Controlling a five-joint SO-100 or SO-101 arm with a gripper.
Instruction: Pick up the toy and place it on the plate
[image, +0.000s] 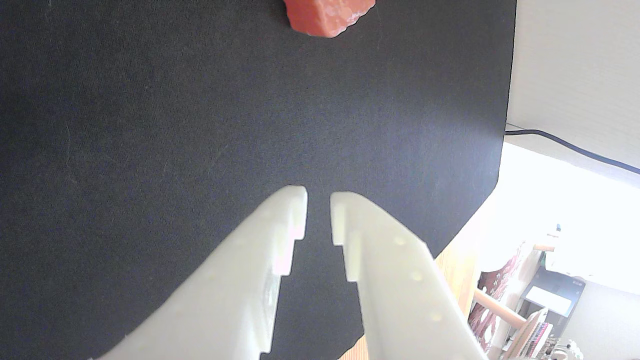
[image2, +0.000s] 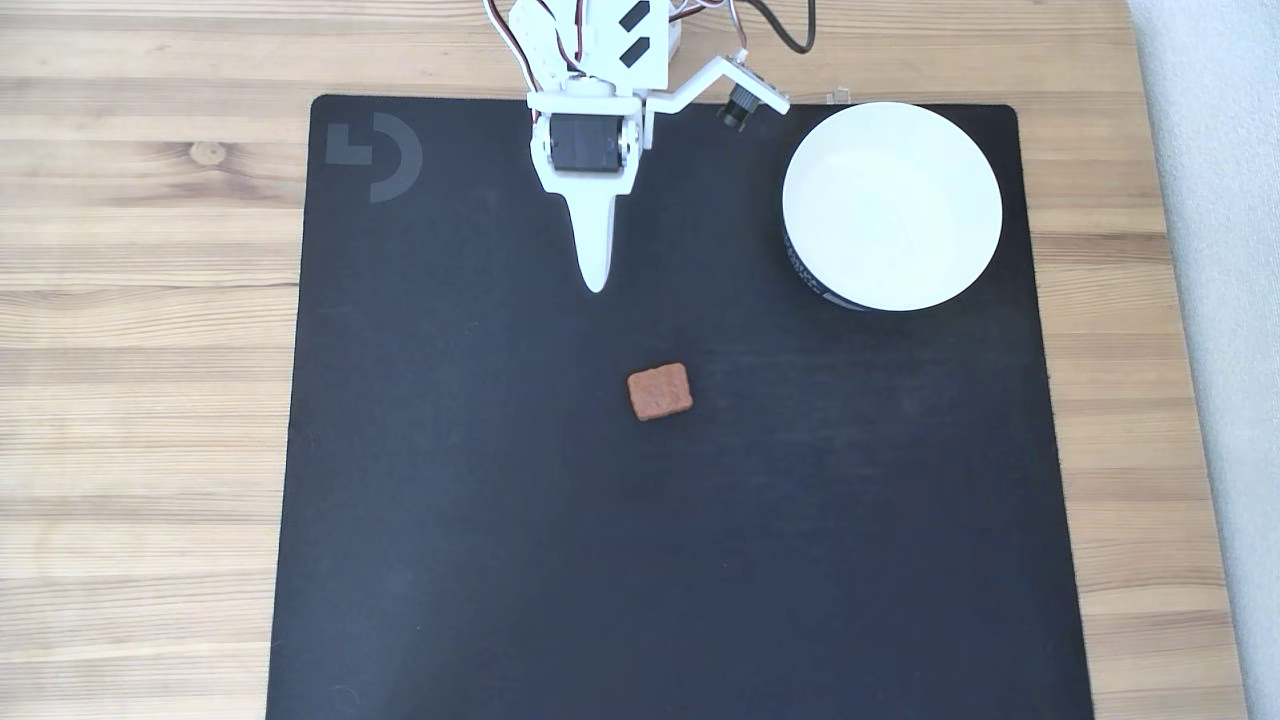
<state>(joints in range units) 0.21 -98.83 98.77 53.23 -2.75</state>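
in the wrist view, closest to you, the white gripper (image: 318, 192) reaches up from the bottom edge with its two fingers (image: 280, 235) drawn close, a narrow slit of black mat showing between the tips; they pinch nothing. under them you see the black mat (image: 150, 125), bare and finely textured. farther ahead, cut by the top edge of that view, the toy (image: 327, 15) lies on the mat, an orange-red, rough-surfaced lump, well apart from the fingertips. off to the right the mat's rounded corner ends on the wooden table, and a black cable (image: 575, 147) runs along a pale surface beyond.

in the fixed view you look straight down. the gripper (image2: 596, 285) points toward the bottom of the picture from the arm at the top edge, its tip a slim white wedge over the mat (image2: 500, 550). the toy (image2: 660, 391) sits flat near the mat's middle, below and slightly right of that tip, clear of it. the plate (image2: 985, 215), a round white dish with a dark outer side, stands in the mat's upper right corner, well apart from the toy. the wooden table (image2: 140, 350) surrounds the mat.
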